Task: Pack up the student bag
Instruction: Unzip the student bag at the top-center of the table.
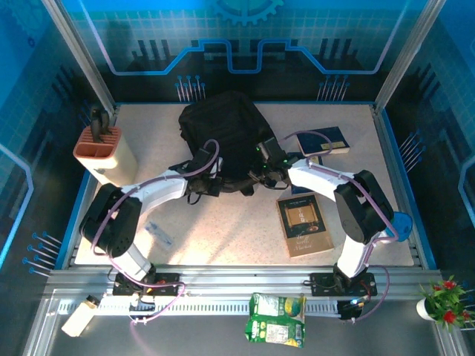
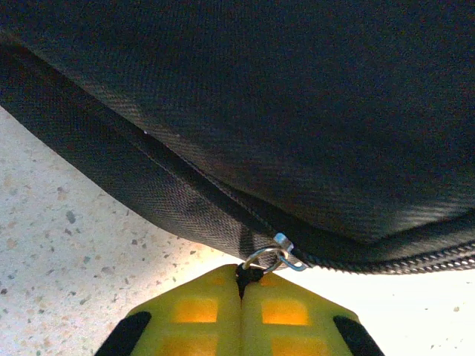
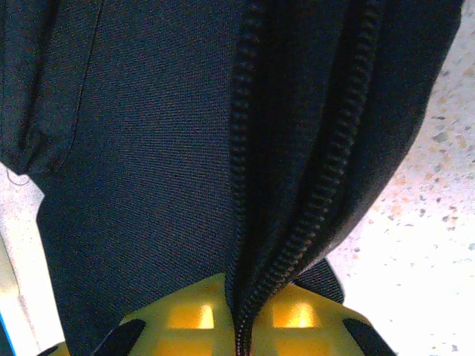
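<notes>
The student bag (image 1: 223, 130) is a large black backpack lying at the back middle of the table. My left gripper (image 1: 202, 167) is at its near left edge. In the left wrist view its yellow jaws (image 2: 242, 285) are shut on the black cord of a zip pull, and the metal ring (image 2: 269, 258) hangs from the bag's zip line (image 2: 185, 185). My right gripper (image 1: 269, 159) is at the bag's near right edge. It is shut (image 3: 243, 315) on a fold of the zip track (image 3: 297, 245), whose two toothed rows run up from between the jaws.
A brown book (image 1: 303, 222) lies right of centre, and a dark blue book (image 1: 324, 141) lies at the back right. An orange and cream holder (image 1: 102, 150) stands at the left edge. A small clear item (image 1: 158, 233) lies near the left arm. A green snack bag (image 1: 276, 319) sits off the front rail.
</notes>
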